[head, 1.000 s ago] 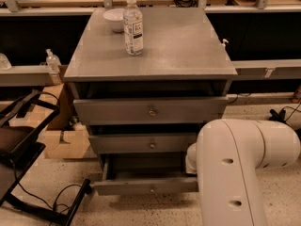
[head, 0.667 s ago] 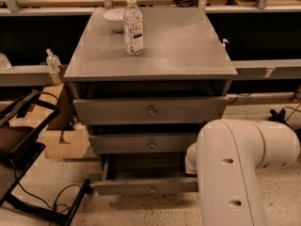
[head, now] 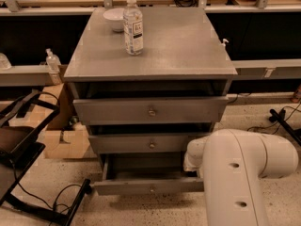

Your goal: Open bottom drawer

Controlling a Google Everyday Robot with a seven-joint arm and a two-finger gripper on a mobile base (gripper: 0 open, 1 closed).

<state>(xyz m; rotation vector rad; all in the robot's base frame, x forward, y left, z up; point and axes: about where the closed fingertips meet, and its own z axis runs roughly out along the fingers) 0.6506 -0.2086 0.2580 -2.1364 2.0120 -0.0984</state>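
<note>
The grey cabinet (head: 155, 41) has three drawers, all standing partly out. The bottom drawer (head: 141, 186) is the slimmest one and is pulled out furthest, with its dark inside showing behind the front. Its small round knob (head: 151, 189) sits at the centre of the front. My white arm (head: 235, 182) fills the lower right and covers the drawer's right end. My gripper (head: 192, 169) is at the arm's tip, down by the right part of the bottom drawer and mostly hidden by the arm.
A water bottle (head: 133, 25) and a white bowl (head: 113, 19) stand on the cabinet top. A cardboard box (head: 66, 142) and a black stand (head: 28, 154) with cables are on the floor to the left. A black stand foot (head: 282, 121) lies at the right.
</note>
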